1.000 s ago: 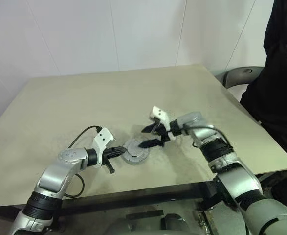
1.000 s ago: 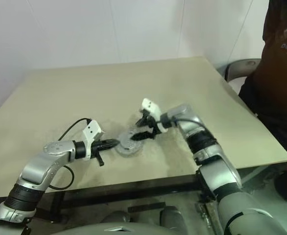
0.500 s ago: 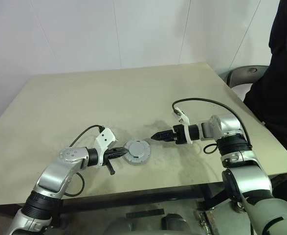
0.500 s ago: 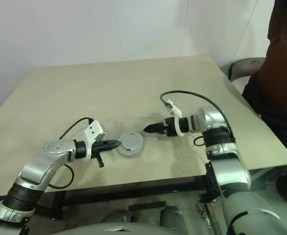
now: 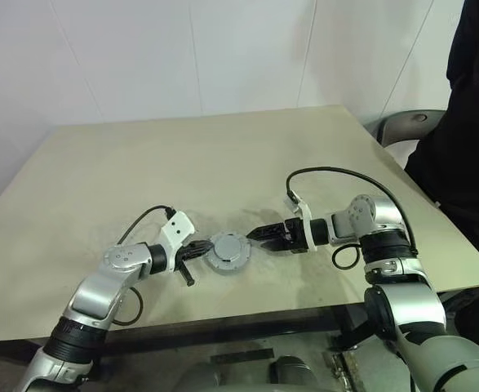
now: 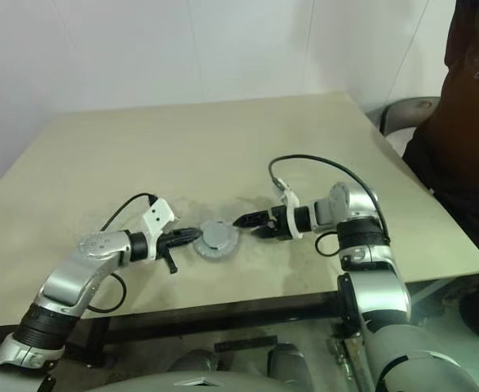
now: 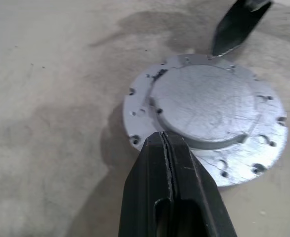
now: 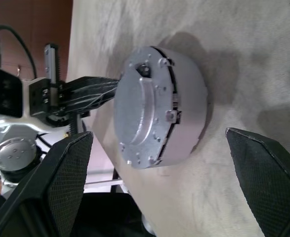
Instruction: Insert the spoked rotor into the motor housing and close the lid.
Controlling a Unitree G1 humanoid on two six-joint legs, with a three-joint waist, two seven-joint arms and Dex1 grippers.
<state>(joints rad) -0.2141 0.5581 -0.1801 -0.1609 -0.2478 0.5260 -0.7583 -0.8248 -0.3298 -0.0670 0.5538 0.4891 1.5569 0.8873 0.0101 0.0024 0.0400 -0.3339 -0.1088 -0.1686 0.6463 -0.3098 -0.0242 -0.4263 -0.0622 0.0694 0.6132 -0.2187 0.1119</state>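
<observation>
From the head camera I see the assembled motor housing (image 5: pixel 228 251) sitting flat on the beige counter (image 5: pixel 141 163), close to the counter's near edge and roughly midway along it. The lid (image 7: pixel 204 106) is on top of it, a grey disc with a raised round centre and small holes around its flange; in the right wrist view a thin seam runs around the side where the lid meets the body of the housing. I cannot see the spoked rotor, so I cannot tell where it is. My left gripper (image 5: pixel 197 251) lies low over the counter on the side of the housing toward the counter's left edge, its jaws pressed together with nothing between them, and the closed tip rests right at the rim of the lid, touching it or nearly so. My right gripper (image 5: pixel 255 235) comes in from the opposite side, toward the counter's right edge, pointing at the housing with its jaws spread wide and empty; one fingertip (image 7: pixel 236 24) hangs just beside the lid's far rim, with no contact that I can make out. A black cable (image 5: pixel 337 175) loops up over the right wrist. Beyond the counter's right edge stands a person in dark clothes (image 5: pixel 459 163), next to a grey chair (image 5: pixel 406 124).
</observation>
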